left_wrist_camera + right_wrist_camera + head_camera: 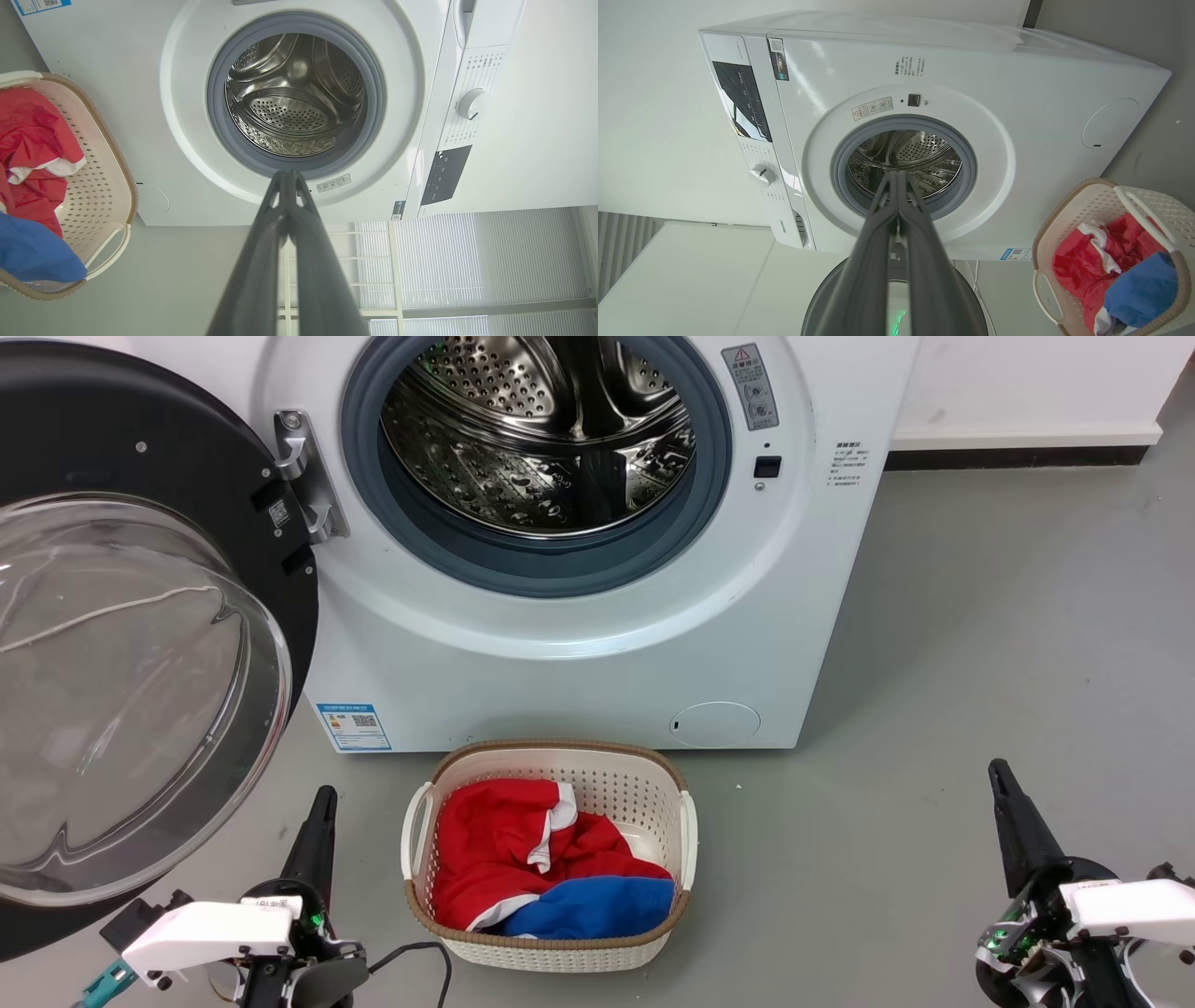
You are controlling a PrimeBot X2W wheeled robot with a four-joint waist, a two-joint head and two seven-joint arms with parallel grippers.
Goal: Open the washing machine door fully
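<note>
**Operator:** How far along am I with the door?

**Spotter:** Close to finished, by my reading. In your head view the washing machine door (131, 663) stands wide of the washing machine (579, 663). It hangs on its silver hinge (303, 476) at the left of the opening, with the glass bowl facing you. The drum (541, 439) and its grey gasket (541, 569) are fully bared.

Neither arm is on the door. Your left pincer (324, 798) sits low, near the door's lower rim and apart from it as far as I can tell. Your right pincer (1001, 775) is well apart, on the far side of the laundry basket (551, 751). Both have their fingers pressed together on nothing, and your wrist views agree.

**Operator:** So what's left?

**Spotter:** Perhaps a last nudge outward, perhaps nothing. You can't judge from these views whether the hinge has reached its stop.

**Operator:** What am I missing?

**Spotter:** The door's left and lower edges run off your head view, so its outer rim and any handle are cut off. In your right wrist view the door seems to sit under the fingers, mostly covered by them. The printed labels on the machine's front are too small for you to read.
</note>
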